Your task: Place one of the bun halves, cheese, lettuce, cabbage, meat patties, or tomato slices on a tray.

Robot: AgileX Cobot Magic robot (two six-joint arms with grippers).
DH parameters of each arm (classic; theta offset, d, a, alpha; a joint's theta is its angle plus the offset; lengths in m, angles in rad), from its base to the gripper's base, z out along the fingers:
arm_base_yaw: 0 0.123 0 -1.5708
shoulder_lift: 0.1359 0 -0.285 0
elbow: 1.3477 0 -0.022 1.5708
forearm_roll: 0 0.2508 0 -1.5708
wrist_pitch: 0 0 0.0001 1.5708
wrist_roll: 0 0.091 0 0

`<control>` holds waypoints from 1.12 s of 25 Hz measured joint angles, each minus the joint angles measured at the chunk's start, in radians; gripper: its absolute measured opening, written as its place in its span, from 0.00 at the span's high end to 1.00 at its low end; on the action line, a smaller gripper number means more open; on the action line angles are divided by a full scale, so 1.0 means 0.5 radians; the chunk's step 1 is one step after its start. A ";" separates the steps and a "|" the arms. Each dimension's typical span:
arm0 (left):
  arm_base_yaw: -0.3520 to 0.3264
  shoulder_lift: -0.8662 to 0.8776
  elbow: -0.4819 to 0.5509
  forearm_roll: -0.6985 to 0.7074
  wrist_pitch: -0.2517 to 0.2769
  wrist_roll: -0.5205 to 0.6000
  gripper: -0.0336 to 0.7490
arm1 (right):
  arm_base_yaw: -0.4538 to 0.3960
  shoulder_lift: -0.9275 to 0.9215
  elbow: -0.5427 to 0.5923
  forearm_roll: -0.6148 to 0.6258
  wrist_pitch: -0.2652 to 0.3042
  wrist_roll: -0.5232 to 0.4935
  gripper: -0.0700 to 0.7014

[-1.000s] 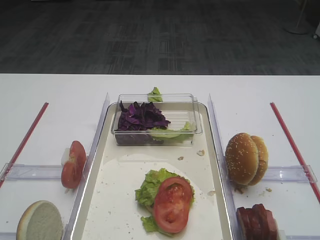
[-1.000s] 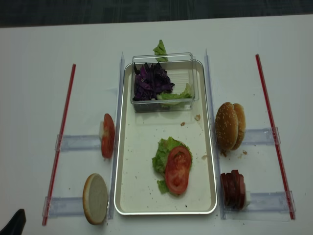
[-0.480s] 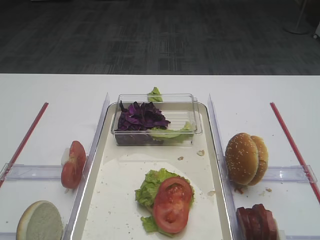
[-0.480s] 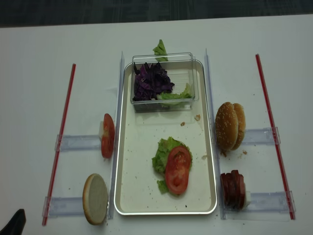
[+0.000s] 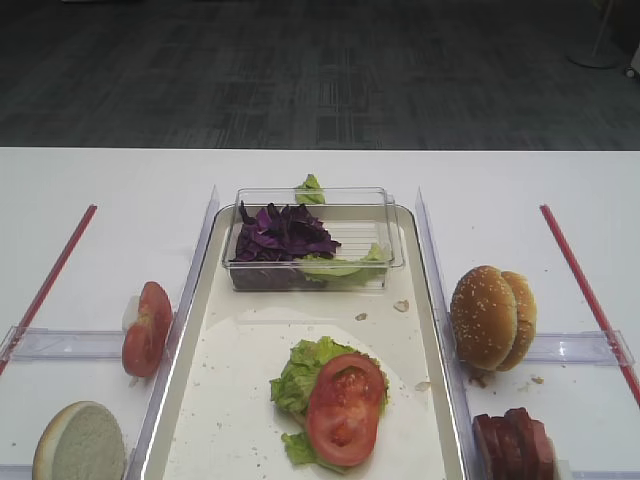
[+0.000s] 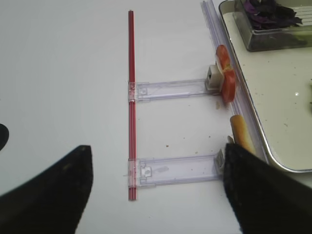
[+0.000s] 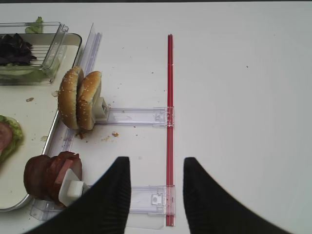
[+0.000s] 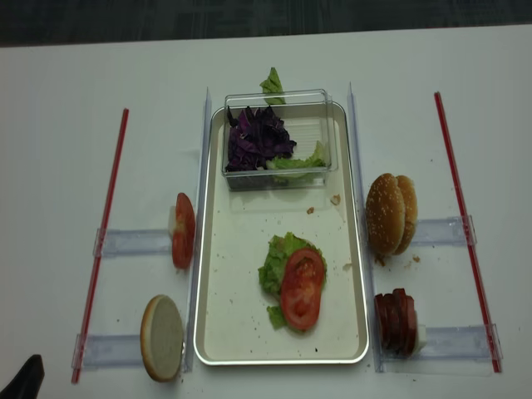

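The tray (image 8: 241,320) lies in the middle of the table. On it a tomato slice (image 8: 302,288) rests on a lettuce (image 8: 278,258) leaf. More tomato slices (image 5: 146,328) stand on edge left of the tray, with a pale bun half (image 5: 80,445) nearer. Sesame bun halves (image 7: 79,99) and meat patties (image 7: 51,173) stand right of the tray. Cabbage (image 5: 283,232) fills a clear box. No cheese is in view. My left gripper (image 6: 157,152) hangs open over the left table, holding nothing. My right gripper (image 7: 156,163) is open and holds nothing, to the right of the patties.
The clear box (image 8: 278,137) sits on the tray's far end, with lettuce in it and behind it. Clear plastic holders (image 6: 170,90) and red strips (image 7: 169,122) lie on both sides of the tray. Crumbs dot the tray floor.
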 joint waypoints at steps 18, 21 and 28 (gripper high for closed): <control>0.000 0.000 0.000 0.000 0.000 0.000 0.30 | 0.000 0.000 0.000 0.000 0.000 0.000 0.52; 0.000 0.000 0.000 0.000 0.000 0.000 0.30 | 0.000 0.000 0.000 0.000 0.000 0.000 0.52; 0.000 0.000 0.000 0.000 0.000 0.000 0.30 | 0.000 0.000 0.000 0.000 0.000 0.000 0.52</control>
